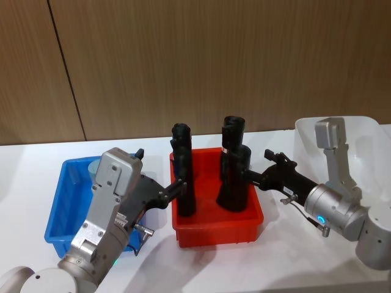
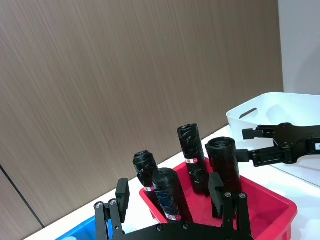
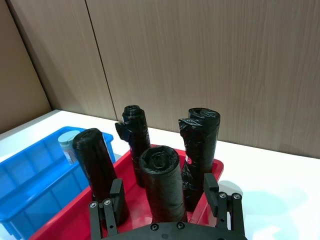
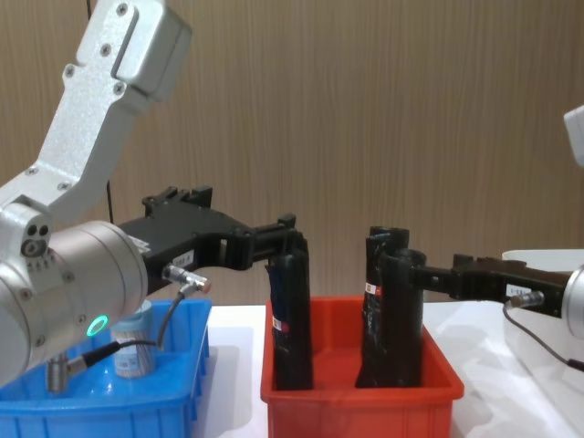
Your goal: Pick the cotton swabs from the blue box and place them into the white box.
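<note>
1. The cotton swabs [image 3: 66, 145] show as one small clear jar with a pale blue lid, standing upright in the blue box [image 1: 61, 210]. In the right wrist view it sits at middle left, partly hidden behind a black roll. In the chest view it stands at lower left, behind a cable.

2. Handling, as a judgement: the jar looks light, stiff and smooth, so it may slip under a shallow pinch. A hold across the round body just under the lid, taken from above, seems safest, because the bin walls crowd a sideways approach.

3. The blue box lies at lower left of the head view, just beside the red bin [image 1: 217, 231] at lower centre. Four tall black rolls [image 1: 234, 177] stand upright in that bin.

4. The white box [image 1: 366, 131] sits at the right edge of the head view, well apart from the blue box, with the red bin between them.

5. The left gripper [image 2: 172, 195] reaches from above the blue box toward the red bin. Its fingers are spread and hold nothing, and they point at the rolls, not at the jar.

6. The right gripper [image 3: 165, 190] reaches in from the right, its tips near the right-hand rolls. Its fingers are also parted and empty.

7. Nothing is picked yet. The left gripper is the nearer one to the jar.
</note>
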`<act>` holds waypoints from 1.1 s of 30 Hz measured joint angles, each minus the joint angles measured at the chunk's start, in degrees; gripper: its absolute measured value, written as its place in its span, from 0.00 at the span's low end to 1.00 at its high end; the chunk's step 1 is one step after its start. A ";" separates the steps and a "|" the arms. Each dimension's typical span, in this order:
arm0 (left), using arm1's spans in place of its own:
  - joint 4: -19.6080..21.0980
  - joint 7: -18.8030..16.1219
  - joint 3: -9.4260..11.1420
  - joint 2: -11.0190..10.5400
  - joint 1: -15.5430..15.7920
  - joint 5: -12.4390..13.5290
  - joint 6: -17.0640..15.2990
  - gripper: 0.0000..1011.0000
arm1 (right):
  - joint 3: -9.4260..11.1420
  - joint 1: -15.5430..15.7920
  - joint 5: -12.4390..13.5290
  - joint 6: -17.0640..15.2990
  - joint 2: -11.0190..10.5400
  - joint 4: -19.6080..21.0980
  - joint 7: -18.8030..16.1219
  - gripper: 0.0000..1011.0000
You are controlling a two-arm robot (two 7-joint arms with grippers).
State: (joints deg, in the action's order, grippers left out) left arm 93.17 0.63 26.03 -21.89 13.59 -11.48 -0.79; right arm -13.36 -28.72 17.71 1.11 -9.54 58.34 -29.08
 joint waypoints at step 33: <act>0.00 0.00 0.00 0.00 0.00 0.00 0.00 0.99 | -0.64 -10.52 0.15 6.03 3.11 -18.79 -4.27 0.99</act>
State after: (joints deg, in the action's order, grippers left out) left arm 93.17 0.62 26.03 -21.89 13.59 -11.48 -0.79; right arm -14.00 -39.25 17.85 7.14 -6.43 39.55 -33.34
